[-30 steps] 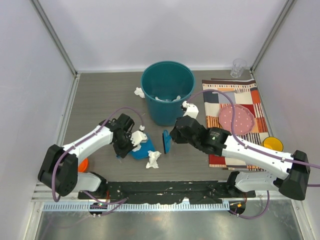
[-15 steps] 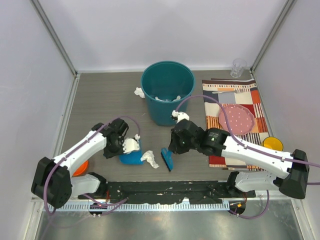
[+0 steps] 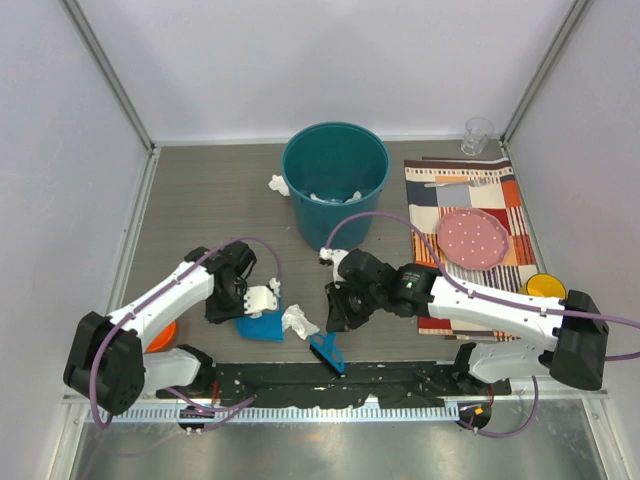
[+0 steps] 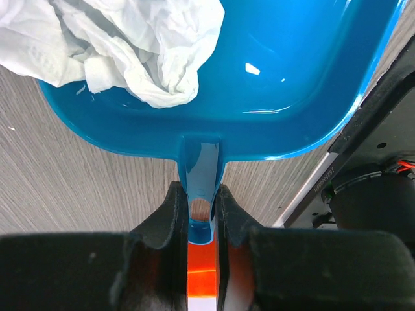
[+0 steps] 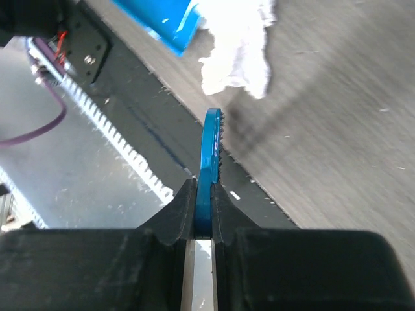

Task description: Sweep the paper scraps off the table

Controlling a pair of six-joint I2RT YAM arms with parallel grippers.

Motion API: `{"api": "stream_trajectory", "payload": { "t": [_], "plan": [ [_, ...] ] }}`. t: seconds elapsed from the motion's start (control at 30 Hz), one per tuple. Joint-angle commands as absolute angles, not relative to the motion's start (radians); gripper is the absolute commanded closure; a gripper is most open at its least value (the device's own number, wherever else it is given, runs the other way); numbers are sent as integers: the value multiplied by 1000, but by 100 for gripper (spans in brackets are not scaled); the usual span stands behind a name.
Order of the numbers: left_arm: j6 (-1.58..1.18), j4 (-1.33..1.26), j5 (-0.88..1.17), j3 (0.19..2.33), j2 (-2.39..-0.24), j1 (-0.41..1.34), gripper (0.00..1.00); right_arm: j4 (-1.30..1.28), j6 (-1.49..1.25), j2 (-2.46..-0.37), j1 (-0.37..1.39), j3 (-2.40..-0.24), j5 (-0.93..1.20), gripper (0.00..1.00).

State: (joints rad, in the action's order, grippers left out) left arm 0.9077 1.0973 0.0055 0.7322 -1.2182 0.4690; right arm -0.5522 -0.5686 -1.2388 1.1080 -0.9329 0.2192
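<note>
My left gripper [image 3: 243, 312] [image 4: 200, 194] is shut on the handle of a blue dustpan [image 3: 263, 326] [image 4: 292, 78], which lies flat on the table [image 3: 210, 200]. A crumpled white paper scrap [image 4: 130, 45] [image 3: 262, 297] rests in the pan. Another scrap [image 3: 299, 320] [image 5: 237, 45] lies on the table at the pan's right edge. My right gripper [image 3: 334, 318] [image 5: 204, 188] is shut on a blue brush [image 3: 328, 353] [image 5: 211, 149], which stands just right of that scrap near the front rail. One more scrap [image 3: 278, 184] lies left of the teal bin [image 3: 335, 215], and white paper shows inside it.
A striped placemat [image 3: 430, 205] at the right carries a pink plate [image 3: 472, 237] and a fork [image 3: 460, 182]. A yellow bowl [image 3: 545, 288] sits beside it, a glass [image 3: 477, 134] at the back right. An orange object [image 3: 166, 330] lies under the left arm. The black front rail [image 3: 300, 378] borders the brush.
The right arm came toward the front edge. The dustpan slid down and left with its wad. The brush swung from beside the bin to the front rail, and the loose scrap shifted slightly.
</note>
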Motion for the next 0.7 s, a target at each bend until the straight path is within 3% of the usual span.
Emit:
{"api": "stream_trajectory", "payload": {
  "t": [0.0,0.27,0.4,0.67],
  "plan": [
    [945,1123,49,773,-1224,466,100,-555,-554,-1220,1043,-963,108,99],
    [962,1118,15,781,-1262,466,100,-624,-587,-1275,1000,-997,129,99],
    [994,1123,-41,805,-1296,465,100,-508,-604,-1337,1000,-986,192,99],
    [1003,1088,-66,822,-1385,465,100,-419,-592,-1465,1000,-1101,17,99]
  ]
}}
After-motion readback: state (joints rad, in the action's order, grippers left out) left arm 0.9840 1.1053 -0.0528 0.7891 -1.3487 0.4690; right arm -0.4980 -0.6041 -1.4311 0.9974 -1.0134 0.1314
